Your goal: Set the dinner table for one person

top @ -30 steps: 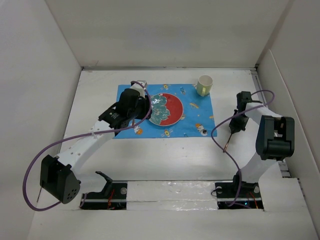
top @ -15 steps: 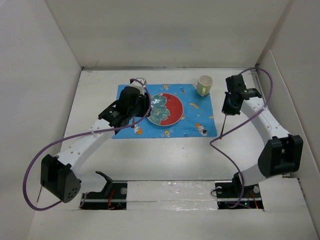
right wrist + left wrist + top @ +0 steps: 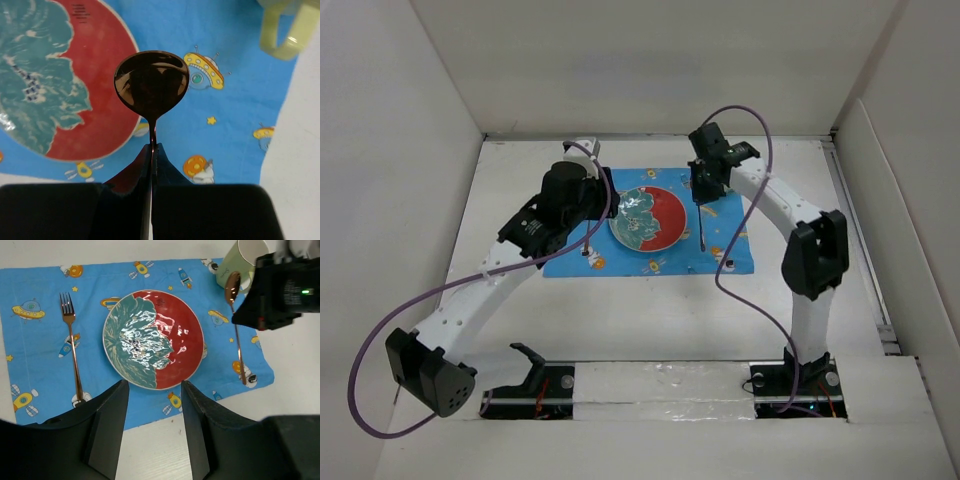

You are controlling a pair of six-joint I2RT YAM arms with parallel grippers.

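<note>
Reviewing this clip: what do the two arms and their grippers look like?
The left arm and right arm are white links with boxy black joint housings. A purple cable loops off each. The left gripper and right gripper have matte black fingers. A green light glows on the right gripper's body.

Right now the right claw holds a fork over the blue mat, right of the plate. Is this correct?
No: the right claw holds a spoon, not a fork, as the right wrist view shows. The rest is right.
</note>
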